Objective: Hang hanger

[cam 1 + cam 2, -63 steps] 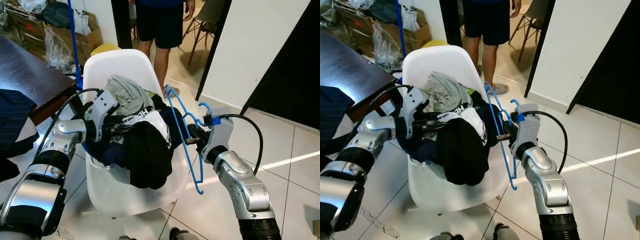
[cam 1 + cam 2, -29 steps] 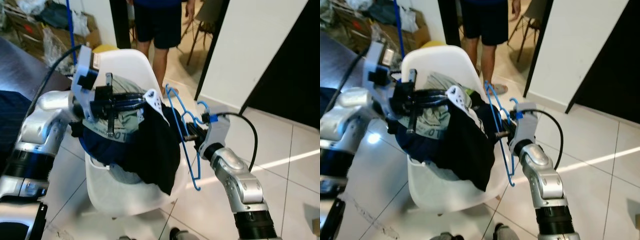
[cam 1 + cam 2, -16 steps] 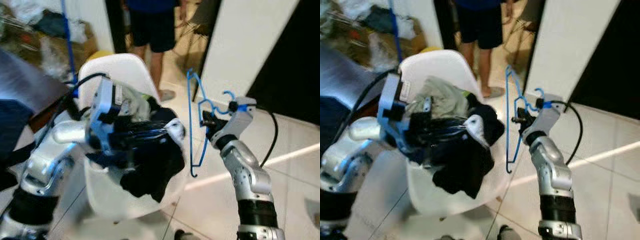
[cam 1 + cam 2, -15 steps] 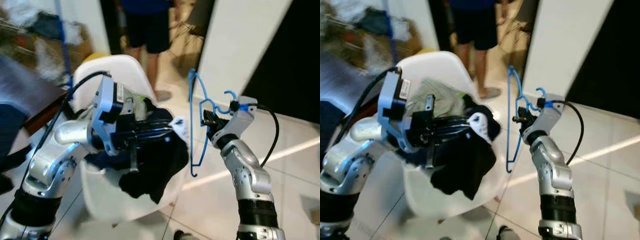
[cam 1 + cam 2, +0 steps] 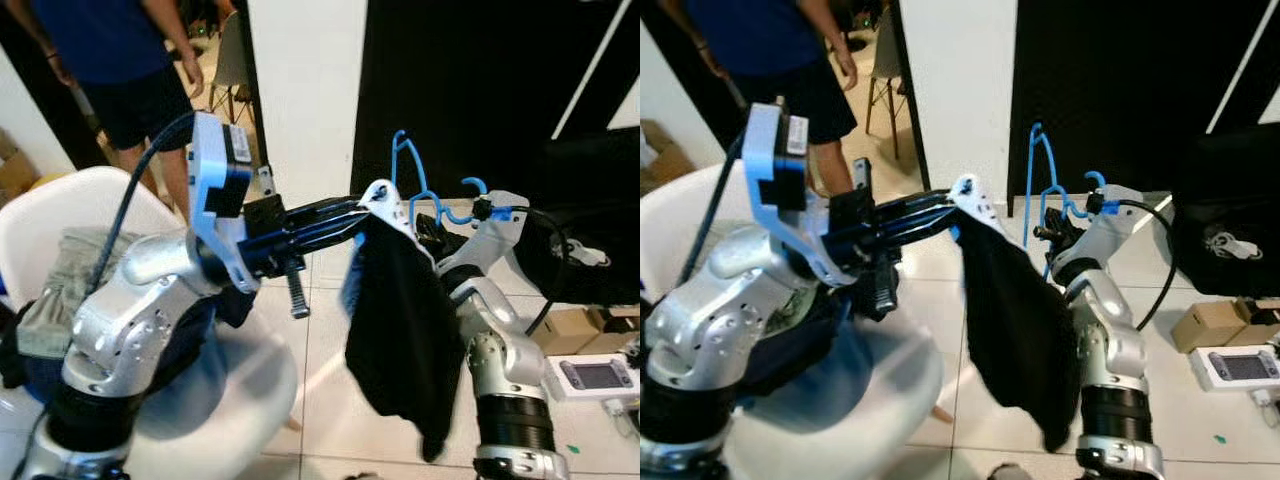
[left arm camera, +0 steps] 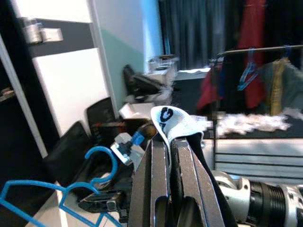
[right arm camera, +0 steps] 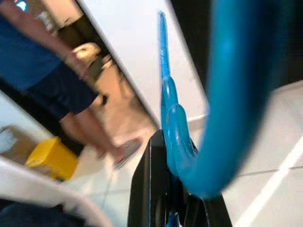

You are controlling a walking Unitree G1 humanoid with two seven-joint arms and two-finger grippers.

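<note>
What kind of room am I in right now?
Likely a lived-in home, perhaps a laundry corner: a white chair piled with clothes, a clothes rail hung with garments, tiled floor, and a person standing by a doorway.

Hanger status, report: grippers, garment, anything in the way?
Right gripper shut on blue hanger, held upright. Left gripper shut on black garment, hanging free beside the hanger. Person stands behind the white chair.
</note>
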